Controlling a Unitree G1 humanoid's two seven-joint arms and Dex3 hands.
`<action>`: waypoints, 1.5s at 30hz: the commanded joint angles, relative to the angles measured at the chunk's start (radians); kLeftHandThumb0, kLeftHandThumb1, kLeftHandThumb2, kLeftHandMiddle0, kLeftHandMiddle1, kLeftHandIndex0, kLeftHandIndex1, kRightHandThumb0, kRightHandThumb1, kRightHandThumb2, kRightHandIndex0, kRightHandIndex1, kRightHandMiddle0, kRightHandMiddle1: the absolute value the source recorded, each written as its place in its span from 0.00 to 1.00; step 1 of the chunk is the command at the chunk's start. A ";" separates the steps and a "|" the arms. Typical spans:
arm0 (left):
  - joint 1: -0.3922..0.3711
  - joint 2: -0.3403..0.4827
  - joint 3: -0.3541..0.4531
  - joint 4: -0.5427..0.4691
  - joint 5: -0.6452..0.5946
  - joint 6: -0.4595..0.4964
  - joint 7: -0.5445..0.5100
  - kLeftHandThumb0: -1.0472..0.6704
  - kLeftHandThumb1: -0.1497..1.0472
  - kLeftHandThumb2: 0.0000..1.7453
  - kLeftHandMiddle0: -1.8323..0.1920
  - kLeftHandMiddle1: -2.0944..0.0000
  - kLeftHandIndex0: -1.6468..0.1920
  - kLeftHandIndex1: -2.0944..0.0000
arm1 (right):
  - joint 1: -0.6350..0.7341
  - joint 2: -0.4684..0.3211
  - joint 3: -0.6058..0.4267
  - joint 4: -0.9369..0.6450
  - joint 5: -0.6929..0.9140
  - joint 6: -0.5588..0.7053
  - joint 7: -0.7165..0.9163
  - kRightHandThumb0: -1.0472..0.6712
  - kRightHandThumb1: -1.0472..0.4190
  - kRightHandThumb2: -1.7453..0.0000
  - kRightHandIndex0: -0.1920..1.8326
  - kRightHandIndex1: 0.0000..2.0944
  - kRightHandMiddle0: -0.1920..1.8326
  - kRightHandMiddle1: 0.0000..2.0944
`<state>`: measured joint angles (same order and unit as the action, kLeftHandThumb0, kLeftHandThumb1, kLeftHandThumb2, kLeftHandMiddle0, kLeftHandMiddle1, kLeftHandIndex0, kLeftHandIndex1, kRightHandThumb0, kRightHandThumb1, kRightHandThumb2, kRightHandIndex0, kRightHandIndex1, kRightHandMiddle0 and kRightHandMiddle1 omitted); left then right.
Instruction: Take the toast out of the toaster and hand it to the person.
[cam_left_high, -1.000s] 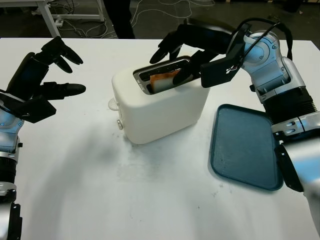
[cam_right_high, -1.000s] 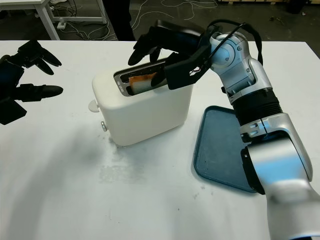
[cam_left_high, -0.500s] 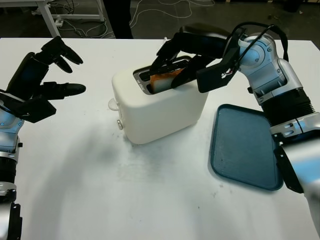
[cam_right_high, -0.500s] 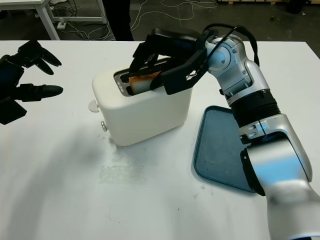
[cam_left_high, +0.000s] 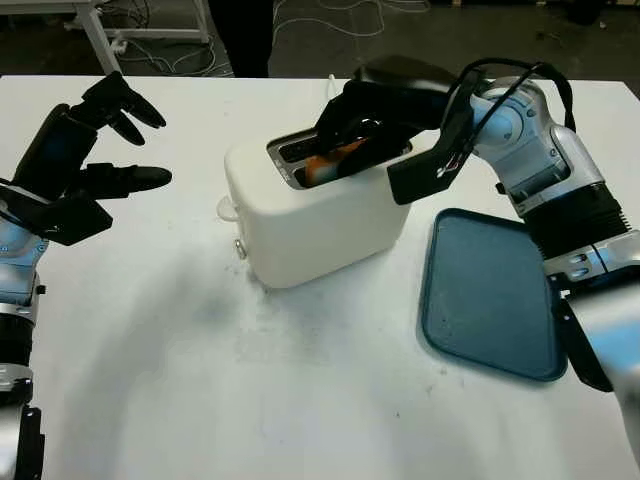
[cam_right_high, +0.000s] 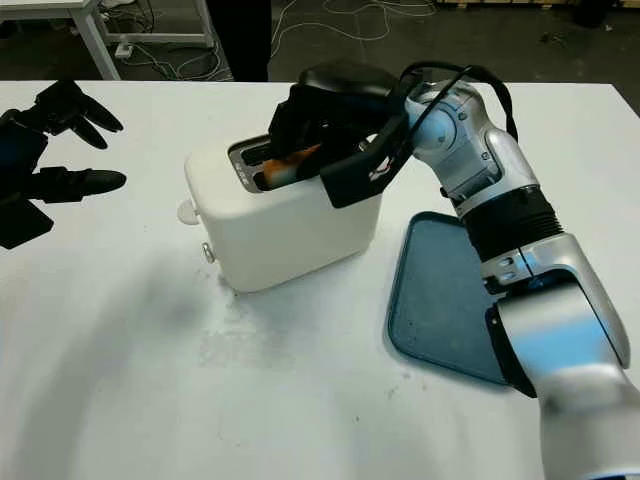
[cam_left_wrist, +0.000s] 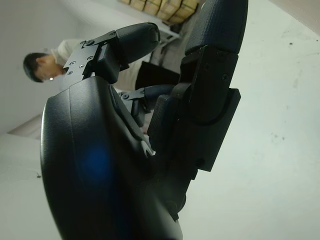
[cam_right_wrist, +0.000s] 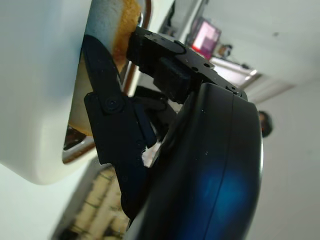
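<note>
toast (cam_left_high: 330, 163) browned, in toaster (cam_left_high: 318, 212) slot | R hand (cam_left_high: 352, 125) prob. pinching it | L hand (cam_left_high: 92, 150) open, table's left

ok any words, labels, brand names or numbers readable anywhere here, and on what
None can be read.
The white toaster shows a plain side with no brand or markings, only a small knob.
The blue tray is bare of print.
The right robot hand, reaching into the slot at the toast, and the open left robot hand, held above the table's left side, carry no legible label.
</note>
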<state>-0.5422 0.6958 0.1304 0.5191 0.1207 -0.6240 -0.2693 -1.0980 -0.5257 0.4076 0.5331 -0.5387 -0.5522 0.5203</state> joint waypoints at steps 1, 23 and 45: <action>-0.005 -0.005 0.006 -0.008 -0.003 -0.004 0.014 0.06 0.89 0.10 0.77 0.24 0.80 0.30 | 0.034 -0.029 0.050 -0.009 -0.081 -0.031 0.007 0.21 0.14 1.00 0.60 0.76 0.56 0.55; -0.009 -0.004 0.002 0.025 -0.006 -0.032 0.017 0.06 0.89 0.11 0.77 0.25 0.81 0.31 | -0.126 -0.072 0.030 0.235 -0.339 -0.173 -0.704 0.30 0.09 0.74 0.63 0.83 0.49 0.83; -0.014 -0.005 0.000 0.034 -0.003 -0.043 0.023 0.06 0.89 0.10 0.78 0.24 0.81 0.30 | -0.317 -0.019 -0.372 0.680 0.316 0.078 -0.209 0.28 0.09 0.79 0.60 0.83 0.50 0.83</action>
<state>-0.5423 0.6954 0.1304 0.5459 0.1195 -0.6495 -0.2542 -1.3859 -0.5469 0.0567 1.1973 -0.2497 -0.5128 0.3057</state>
